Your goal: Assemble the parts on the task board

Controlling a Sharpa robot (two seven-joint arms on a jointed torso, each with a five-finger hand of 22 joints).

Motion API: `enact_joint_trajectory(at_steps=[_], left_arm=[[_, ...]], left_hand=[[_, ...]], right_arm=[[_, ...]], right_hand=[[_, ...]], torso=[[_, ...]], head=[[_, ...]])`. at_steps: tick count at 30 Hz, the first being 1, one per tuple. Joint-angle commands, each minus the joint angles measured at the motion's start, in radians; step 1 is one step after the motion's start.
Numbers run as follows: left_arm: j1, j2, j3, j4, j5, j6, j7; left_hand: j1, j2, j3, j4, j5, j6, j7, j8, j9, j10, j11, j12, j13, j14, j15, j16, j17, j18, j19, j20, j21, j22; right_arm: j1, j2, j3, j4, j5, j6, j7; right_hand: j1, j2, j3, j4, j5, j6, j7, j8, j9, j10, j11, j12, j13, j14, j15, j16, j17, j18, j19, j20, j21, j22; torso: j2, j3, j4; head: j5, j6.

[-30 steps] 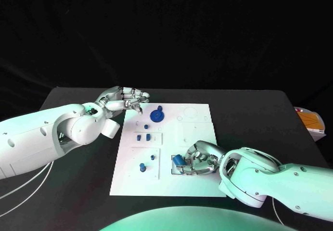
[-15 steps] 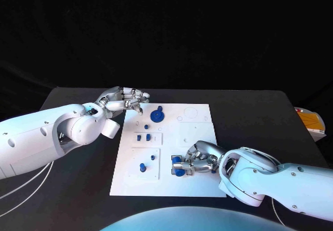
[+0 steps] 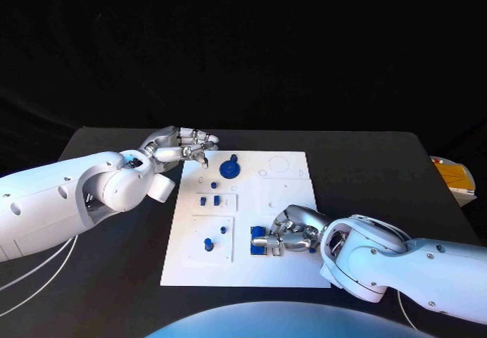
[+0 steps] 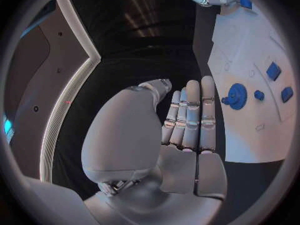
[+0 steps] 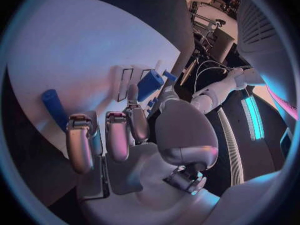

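The white task board (image 3: pixel 286 189) lies mid-table. My right hand (image 3: pixel 291 234) hovers over its near middle, thumb and a finger pinching a small blue block (image 3: pixel 257 232) at a slotted white holder. In the right wrist view that block (image 5: pixel 150 85) sits between the fingertips, and a blue cylinder (image 5: pixel 55 108) lies loose on the board beside the hand. My left hand (image 3: pixel 183 148) hovers off the board's far left corner, holding nothing, its fingers (image 4: pixel 190 115) straight. A blue gear (image 3: pixel 229 169) stands at the far end, and small blue pieces (image 3: pixel 209 201) and pegs (image 3: pixel 208 244) stand on the left side.
The left wrist view shows the gear (image 4: pixel 236 95), a peg (image 4: pixel 259 95) and blue blocks (image 4: pixel 273 71) on the board (image 4: pixel 250 130). An orange-and-white object (image 3: pixel 452 177) lies at the table's right edge. Bare black table (image 3: pixel 112 232) flanks the board.
My right hand's fingers have shifted slightly over the near holder, with the blue block still between them. The left hand has stayed where it was.
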Motion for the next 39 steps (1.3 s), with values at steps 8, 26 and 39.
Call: enact_joint_trajectory(at_steps=[8,26,39], left_arm=[[0.000,-0.001,0.000,0.002,-0.004,0.016,0.003],[0.000,0.001,0.000,0.002,-0.004,0.015,0.003],[0.000,-0.001,0.000,0.002,-0.004,0.015,0.001]], left_hand=[[0.008,0.004,0.000,-0.004,0.003,-0.006,0.004,-0.003,0.002,-0.006,0.003,-0.003,-0.002,-0.002,0.004,-0.004,-0.001,0.006,0.007,-0.003,0.004,0.001],[0.007,0.005,0.001,-0.004,0.003,-0.007,0.004,-0.003,0.002,-0.007,0.003,-0.003,-0.002,-0.001,0.004,-0.004,-0.001,0.006,0.008,-0.003,0.006,0.003],[0.006,0.005,0.002,-0.004,0.002,-0.007,0.004,-0.003,0.002,-0.006,0.003,-0.003,-0.002,0.000,0.004,-0.004,-0.001,0.006,0.008,-0.003,0.006,0.003]], right_arm=[[-0.001,-0.022,0.000,0.027,-0.046,-0.002,0.059],[-0.001,-0.007,0.000,0.003,-0.082,0.037,0.042],[0.001,-0.015,0.000,-0.022,-0.076,0.038,0.045]], right_hand=[[0.140,0.057,-0.031,-0.003,0.013,0.002,-0.005,0.012,-0.002,0.010,-0.003,0.026,0.080,0.081,-0.008,0.008,0.131,-0.007,0.105,-0.006,0.005,0.264],[0.260,0.088,-0.075,-0.005,0.055,0.005,-0.007,0.010,-0.013,0.015,-0.006,0.032,0.087,0.082,-0.011,0.011,0.137,-0.007,0.105,-0.009,0.005,0.264],[0.273,0.113,-0.099,-0.002,0.094,0.013,-0.009,0.011,-0.019,0.024,-0.008,0.049,0.099,0.082,-0.012,0.011,0.140,-0.007,0.105,-0.010,0.005,0.264]], torso=[[0.000,0.0007,-0.0012],[-0.001,-0.0011,0.0008],[0.000,-0.0005,-0.0001]], head=[[0.001,0.000],[0.002,-0.003],[0.003,-0.003]])
